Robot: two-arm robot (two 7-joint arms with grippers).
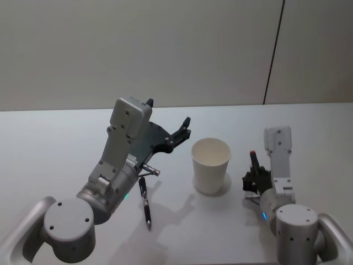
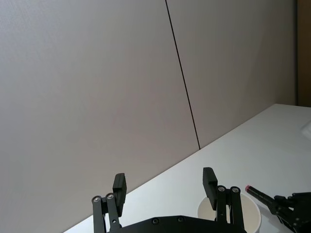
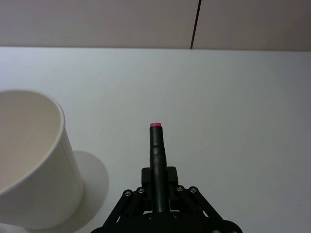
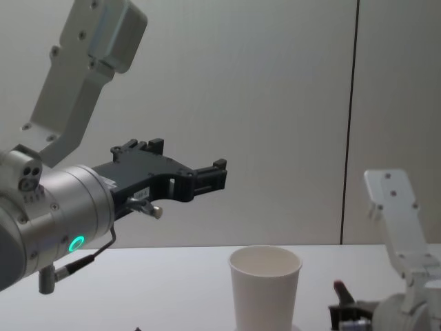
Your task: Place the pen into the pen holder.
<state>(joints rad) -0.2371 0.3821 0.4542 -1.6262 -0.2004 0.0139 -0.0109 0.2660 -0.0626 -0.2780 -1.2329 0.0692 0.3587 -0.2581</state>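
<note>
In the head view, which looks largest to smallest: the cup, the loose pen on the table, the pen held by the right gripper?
1. cup
2. loose pen
3. held pen in the right gripper; partly hidden and tilted toward the camera, so true length unsure.

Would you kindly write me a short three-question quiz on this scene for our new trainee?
1. True or false: the cup stands upright with no pen in it.
2. Which gripper holds the red-tipped pen? A) left B) right C) neither
3. Fill in: the second pen lies on the ___, to the cup's left.

Key:
1. True.
2. B. The right gripper is shut on it. The left gripper is open and raised above the table.
3. Table.
</note>
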